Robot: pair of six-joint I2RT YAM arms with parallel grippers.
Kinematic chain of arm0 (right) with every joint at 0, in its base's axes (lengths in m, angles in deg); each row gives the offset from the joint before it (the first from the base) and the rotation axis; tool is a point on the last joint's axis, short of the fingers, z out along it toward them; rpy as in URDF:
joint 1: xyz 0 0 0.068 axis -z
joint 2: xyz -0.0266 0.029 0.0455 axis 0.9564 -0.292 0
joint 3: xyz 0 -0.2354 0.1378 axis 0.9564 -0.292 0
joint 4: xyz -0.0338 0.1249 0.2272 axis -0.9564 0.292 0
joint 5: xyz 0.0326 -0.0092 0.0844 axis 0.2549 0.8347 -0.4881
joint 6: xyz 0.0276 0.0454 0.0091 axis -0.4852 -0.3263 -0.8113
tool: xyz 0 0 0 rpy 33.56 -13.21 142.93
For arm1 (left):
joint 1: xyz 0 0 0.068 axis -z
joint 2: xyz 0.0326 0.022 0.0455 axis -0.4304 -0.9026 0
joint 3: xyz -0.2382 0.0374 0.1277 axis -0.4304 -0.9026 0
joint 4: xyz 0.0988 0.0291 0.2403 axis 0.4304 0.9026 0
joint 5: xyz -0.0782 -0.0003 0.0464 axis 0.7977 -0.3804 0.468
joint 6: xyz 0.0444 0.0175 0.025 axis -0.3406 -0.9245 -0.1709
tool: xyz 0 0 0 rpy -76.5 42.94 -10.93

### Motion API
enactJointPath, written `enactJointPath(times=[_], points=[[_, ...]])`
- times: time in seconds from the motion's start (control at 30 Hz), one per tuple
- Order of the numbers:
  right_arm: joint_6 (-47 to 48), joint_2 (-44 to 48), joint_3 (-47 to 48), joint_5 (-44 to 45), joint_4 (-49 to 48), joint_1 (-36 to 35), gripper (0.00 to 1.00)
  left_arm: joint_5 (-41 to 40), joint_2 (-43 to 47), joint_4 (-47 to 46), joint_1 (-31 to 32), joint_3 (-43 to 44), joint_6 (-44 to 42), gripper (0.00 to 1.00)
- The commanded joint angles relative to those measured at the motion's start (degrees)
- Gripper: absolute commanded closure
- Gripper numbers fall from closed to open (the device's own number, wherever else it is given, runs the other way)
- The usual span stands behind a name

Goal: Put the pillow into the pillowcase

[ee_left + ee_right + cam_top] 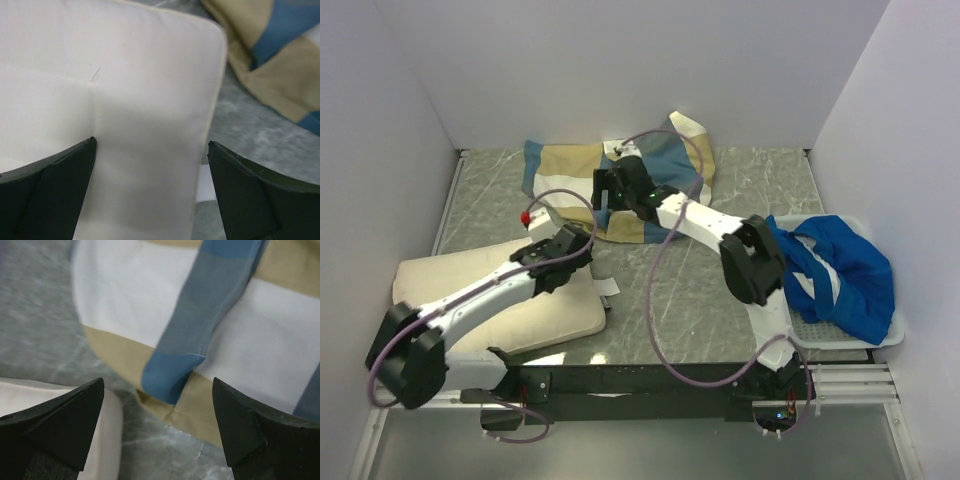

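Observation:
The cream pillow (535, 310) lies flat at the near left of the table, partly under my left arm. My left gripper (542, 222) hovers open over the pillow's far right corner; in the left wrist view the pillow (125, 100) fills the space between the spread fingers of the left gripper (150, 145), which hold nothing. The tan, blue and white pillowcase (575, 170) lies crumpled at the back centre. My right gripper (607, 205) stands open over its near edge. The right wrist view shows the pillowcase (200, 330) hem just beyond the right gripper (157, 382), and the pillow (55, 400) corner at lower left.
A white tray (855, 340) at the right edge holds a bright blue cloth (845, 270). A small white tag (608, 290) sticks out from the pillow's right side. White walls close in the grey marbled table (680, 290) on three sides.

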Motion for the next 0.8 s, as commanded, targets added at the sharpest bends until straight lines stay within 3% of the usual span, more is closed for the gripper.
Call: enactJointPath(times=[0.0,0.07,0.13,0.17,0.2,0.23,0.27,0.37,0.4,0.5,0.6,0.77], points=[[3.23,-8.22,7.25,-1.14,4.99,1.16,0.05,-8.07,-8.65,5.6,1.52,1.9,10.25,0.01],[4.1,-12.7,12.06,-0.89,7.09,1.25,0.05,-7.91,-10.51,3.25,1.61,1.29,10.34,0.01],[4.46,-16.82,15.33,-1.15,8.85,1.25,0.05,-6.94,-12.19,1.04,1.61,0.68,8.94,0.12],[4.55,-18.06,17.7,-1.15,10.08,1.25,0.05,-6.77,-12.37,0.42,1.61,0.76,8.67,0.29],[4.55,-19.12,18.59,-0.89,10.7,1.25,0.06,-7.2,-12.02,0.24,1.61,0.85,7.97,0.74],[4.55,-20.61,19.12,-0.71,11.23,1.25,0.07,-8.07,-11.41,0.32,1.44,1.46,7.36,0.98],[4.46,-20.8,18.69,-0.45,11.32,1.25,0.09,-8.95,-10.53,1.11,1.17,1.99,7.44,0.99],[4.11,-19.66,14.58,0.96,10.36,1.34,0.4,-10.45,-3.95,2.43,-0.4,4.36,3.32,0.99],[4.11,-18.61,12.73,1.4,9.66,1.34,0.59,-10.37,0.24,2.0,-1.8,5.24,0.87,0.99],[3.76,-13.17,4.47,2.28,7.19,1.25,0.85,-7.21,7.03,0.5,-6.54,7.34,-4.4,0.99],[3.5,-8.15,-2.22,2.36,6.75,1.42,0.97,-5.27,10.64,1.64,-10.67,11.11,-8.36,0.99],[1.48,0.98,-13.55,1.49,5.52,1.25,1.0,-1.85,13.29,1.65,-14.47,15.17,-12.07,0.99]])
